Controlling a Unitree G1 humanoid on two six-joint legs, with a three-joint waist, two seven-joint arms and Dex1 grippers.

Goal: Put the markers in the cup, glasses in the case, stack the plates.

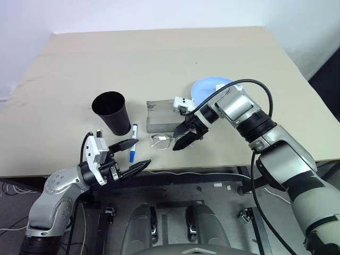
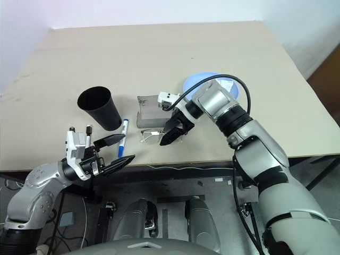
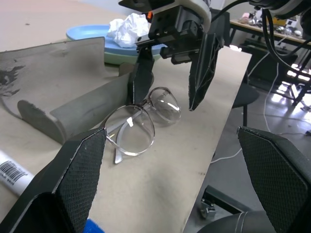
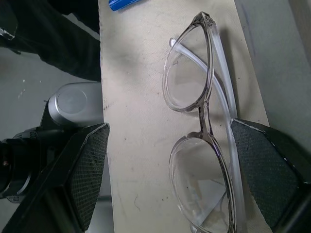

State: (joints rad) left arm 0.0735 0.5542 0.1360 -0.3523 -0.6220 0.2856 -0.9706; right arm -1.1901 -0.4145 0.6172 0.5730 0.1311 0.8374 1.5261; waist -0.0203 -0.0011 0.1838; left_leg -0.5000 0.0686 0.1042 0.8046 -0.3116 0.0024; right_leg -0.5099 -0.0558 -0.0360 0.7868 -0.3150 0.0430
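straddling the glasses [image 1: 161, 141] with wide-open, empty jaws, the right gripper [image 1: 186, 137] sits at the case's [image 1: 159, 116] six o'clock; left gripper [image 1: 131, 155] open, empty.

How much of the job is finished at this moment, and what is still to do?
Done: the plates look stacked, blue on green, with a crumpled tissue on top. In hand: the open right gripper hangs over the glasses, which lie folded on the table beside the open case; nothing is gripped. Left: the glasses go into the case, and the blue-capped marker lies beside the cup. The left gripper is open, empty.
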